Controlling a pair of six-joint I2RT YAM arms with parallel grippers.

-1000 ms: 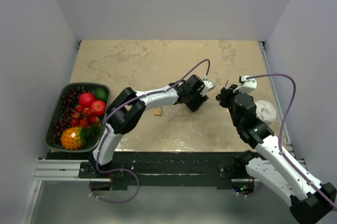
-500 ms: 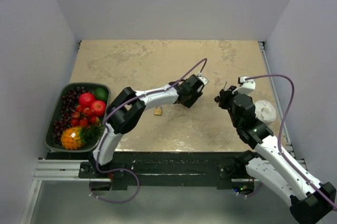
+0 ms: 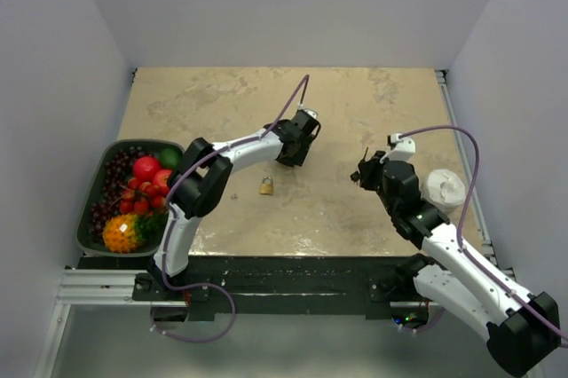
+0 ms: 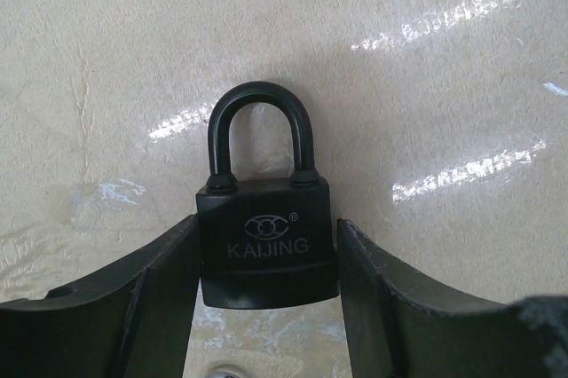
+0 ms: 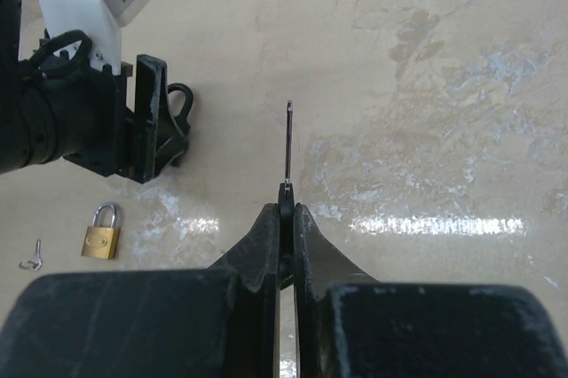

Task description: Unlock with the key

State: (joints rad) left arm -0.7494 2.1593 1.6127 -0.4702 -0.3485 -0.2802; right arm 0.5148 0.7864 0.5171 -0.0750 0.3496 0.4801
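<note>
Black padlock [image 4: 266,240] is held by its body between the fingers [image 4: 146,303] of the left gripper [image 3: 291,154], part-open jaws pressed to its sides, shackle shut, low near the table [image 3: 373,103]. Its keyway is not seen; it should be turned toward the right arm and steadied. The key [image 5: 288,143] is pinched in the closed right gripper [image 5: 287,209], well apart, and should be lined up before being pushed in. A fruit tray [image 3: 84,218], a small key [image 5: 33,255], a brass padlock [image 5: 104,230] and a white object [image 3: 444,189] lie aside; nothing is seen between the grippers.
</note>
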